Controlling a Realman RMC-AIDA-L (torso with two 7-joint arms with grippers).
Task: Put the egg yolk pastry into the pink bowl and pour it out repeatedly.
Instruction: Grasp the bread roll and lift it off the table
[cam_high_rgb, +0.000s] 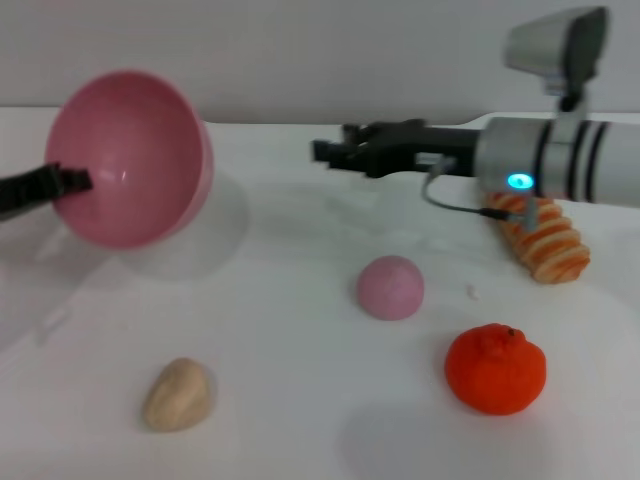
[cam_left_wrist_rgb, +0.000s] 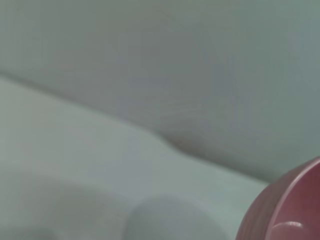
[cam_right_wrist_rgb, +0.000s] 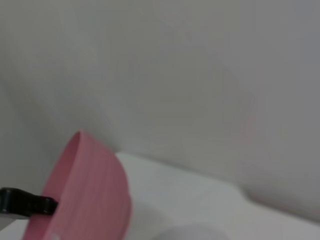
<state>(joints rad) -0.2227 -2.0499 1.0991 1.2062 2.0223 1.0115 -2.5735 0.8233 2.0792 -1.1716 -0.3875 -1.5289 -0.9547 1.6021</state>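
Note:
The pink bowl (cam_high_rgb: 130, 150) hangs above the table at the far left, tipped on its side so its hollow faces me, and nothing is in it. My left gripper (cam_high_rgb: 75, 182) is shut on its rim. The bowl's edge also shows in the left wrist view (cam_left_wrist_rgb: 287, 210) and, with that black gripper, in the right wrist view (cam_right_wrist_rgb: 90, 190). The egg yolk pastry (cam_high_rgb: 178, 395), a pale beige dome, lies on the table at the near left, below the bowl. My right gripper (cam_high_rgb: 330, 150) hovers open and empty in the air at the back middle, pointing toward the bowl.
A pink-mauve ball (cam_high_rgb: 390, 287) sits mid-table. An orange tangerine (cam_high_rgb: 496, 368) lies at the near right. A ridged orange-striped bread roll (cam_high_rgb: 545, 240) lies under my right forearm. The white table (cam_high_rgb: 300, 400) meets a pale wall behind.

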